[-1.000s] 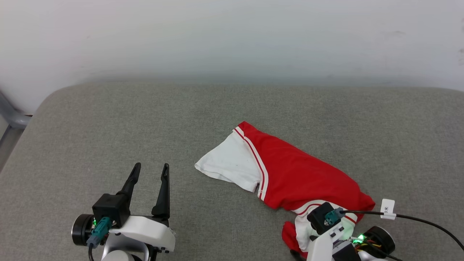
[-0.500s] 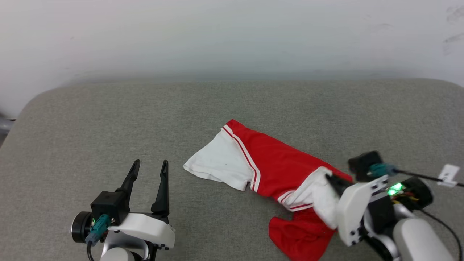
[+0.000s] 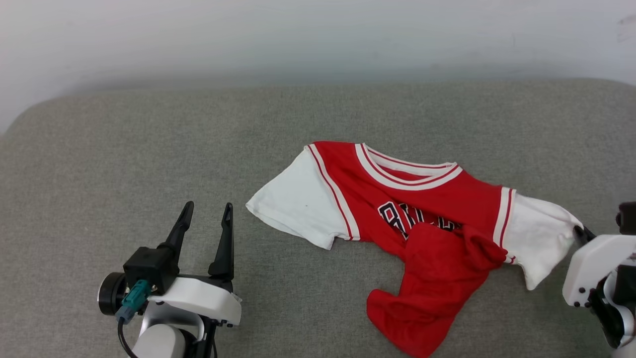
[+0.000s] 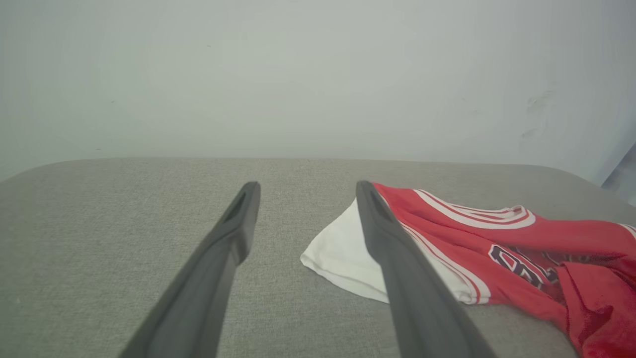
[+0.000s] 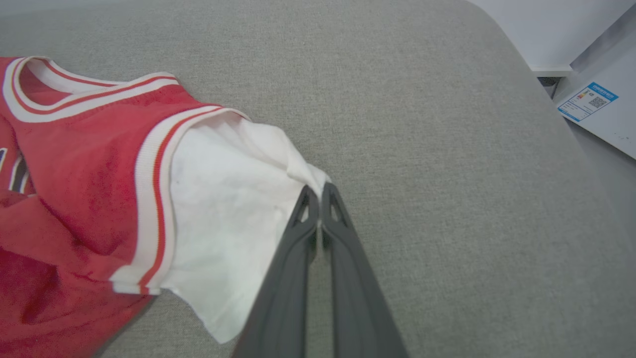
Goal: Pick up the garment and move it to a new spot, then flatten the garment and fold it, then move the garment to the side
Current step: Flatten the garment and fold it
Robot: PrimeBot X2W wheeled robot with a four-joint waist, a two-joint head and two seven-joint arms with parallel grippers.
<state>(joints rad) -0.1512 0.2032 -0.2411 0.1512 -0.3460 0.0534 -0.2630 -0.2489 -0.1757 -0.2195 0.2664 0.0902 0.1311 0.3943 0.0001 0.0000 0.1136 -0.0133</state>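
The right gripper is holding one sleeve of the garment out to the side.
Head view: one garment is lying chest-up, right of centre on the surface, with its hem bunched and two grippers flanking it. Left wrist view: the left gripper is hanging apart and empty beside the other sleeve. Right wrist view: two fingers are clamping the white sleeve's edge. Pulling low and outward is likely the way to smooth it without dragging the body.

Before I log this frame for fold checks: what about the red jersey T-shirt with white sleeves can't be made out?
- Black chest lettering on the red jersey T-shirt: head view, partly covered by bunched red fabric.
- That shirt's pinched white sleeve: left wrist view, beyond the right edge.
- Right gripper: head view, partly cut by the right edge.
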